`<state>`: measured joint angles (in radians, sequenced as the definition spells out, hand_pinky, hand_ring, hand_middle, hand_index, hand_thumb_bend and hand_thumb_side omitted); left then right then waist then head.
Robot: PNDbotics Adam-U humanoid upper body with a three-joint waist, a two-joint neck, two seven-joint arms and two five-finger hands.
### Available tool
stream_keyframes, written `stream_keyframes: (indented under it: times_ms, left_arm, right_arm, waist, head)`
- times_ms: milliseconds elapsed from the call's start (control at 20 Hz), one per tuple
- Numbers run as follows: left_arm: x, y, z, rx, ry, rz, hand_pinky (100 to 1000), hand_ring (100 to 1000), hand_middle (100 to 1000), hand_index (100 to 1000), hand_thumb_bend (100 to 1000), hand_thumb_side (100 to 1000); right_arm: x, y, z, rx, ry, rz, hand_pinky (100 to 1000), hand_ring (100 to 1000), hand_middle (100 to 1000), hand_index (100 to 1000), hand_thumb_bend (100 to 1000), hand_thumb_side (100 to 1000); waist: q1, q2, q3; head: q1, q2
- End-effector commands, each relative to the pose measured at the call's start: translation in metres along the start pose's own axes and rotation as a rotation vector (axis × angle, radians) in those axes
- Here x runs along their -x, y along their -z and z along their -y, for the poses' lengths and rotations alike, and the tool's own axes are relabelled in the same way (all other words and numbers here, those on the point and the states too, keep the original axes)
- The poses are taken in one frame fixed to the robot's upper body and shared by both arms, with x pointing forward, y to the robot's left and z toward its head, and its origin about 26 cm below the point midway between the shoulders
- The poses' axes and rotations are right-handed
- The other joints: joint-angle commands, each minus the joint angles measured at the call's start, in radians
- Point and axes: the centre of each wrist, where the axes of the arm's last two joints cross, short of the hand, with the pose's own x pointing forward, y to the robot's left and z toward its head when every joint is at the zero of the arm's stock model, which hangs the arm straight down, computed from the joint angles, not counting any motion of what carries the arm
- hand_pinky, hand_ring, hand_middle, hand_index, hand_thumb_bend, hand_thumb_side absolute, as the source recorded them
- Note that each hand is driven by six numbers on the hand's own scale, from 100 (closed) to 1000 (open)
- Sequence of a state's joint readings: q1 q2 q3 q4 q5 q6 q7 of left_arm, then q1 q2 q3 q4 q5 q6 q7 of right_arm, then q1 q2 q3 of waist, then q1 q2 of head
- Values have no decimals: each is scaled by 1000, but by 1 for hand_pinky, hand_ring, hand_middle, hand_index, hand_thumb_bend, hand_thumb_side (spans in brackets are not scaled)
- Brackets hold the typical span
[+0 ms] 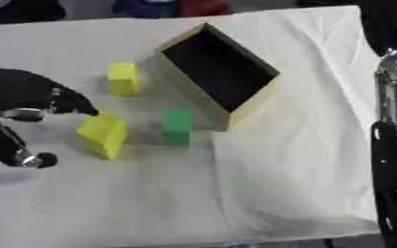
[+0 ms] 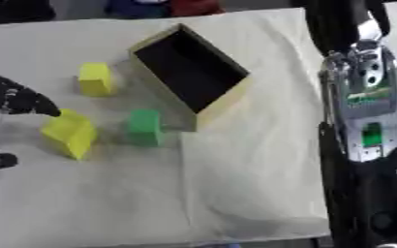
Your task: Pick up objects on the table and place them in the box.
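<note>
A wooden box (image 1: 191, 90) with a dark inside stands askew at the middle back of the table. A green block (image 1: 176, 126) lies just left of its near corner. Left of that sits a large yellow block (image 1: 103, 134), and a small yellow block (image 1: 123, 77) lies farther back beside the box. My left hand (image 1: 28, 104) is at the left edge, open, with its fingertips (image 1: 85, 107) at the large yellow block's upper left corner and its thumb (image 1: 39, 160) lower left, apart from it. My right hand (image 2: 342, 24) and forearm (image 2: 363, 101) stand along the right side.
A white cloth (image 1: 278, 169) covers the table, creased in front of the box. The table's front edge runs along the bottom of the views. Dark, blue and red shapes (image 1: 164, 7) sit beyond the far edge.
</note>
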<state>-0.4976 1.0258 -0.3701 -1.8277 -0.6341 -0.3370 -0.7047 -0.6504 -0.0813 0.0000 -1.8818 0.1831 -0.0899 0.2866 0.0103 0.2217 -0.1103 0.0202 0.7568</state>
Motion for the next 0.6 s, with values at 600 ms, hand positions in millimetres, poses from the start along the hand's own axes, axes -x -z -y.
stream_keyframes:
  times_ms: [600]
  left_arm:
    - [8, 18, -1, 12, -19, 25, 820, 878, 865, 982, 284, 327]
  right_arm:
    - [-8, 4, 3, 7, 4, 32, 791, 771, 601, 726, 100, 1000]
  waist:
    - [1, 0, -11]
  head:
    - [8, -6]
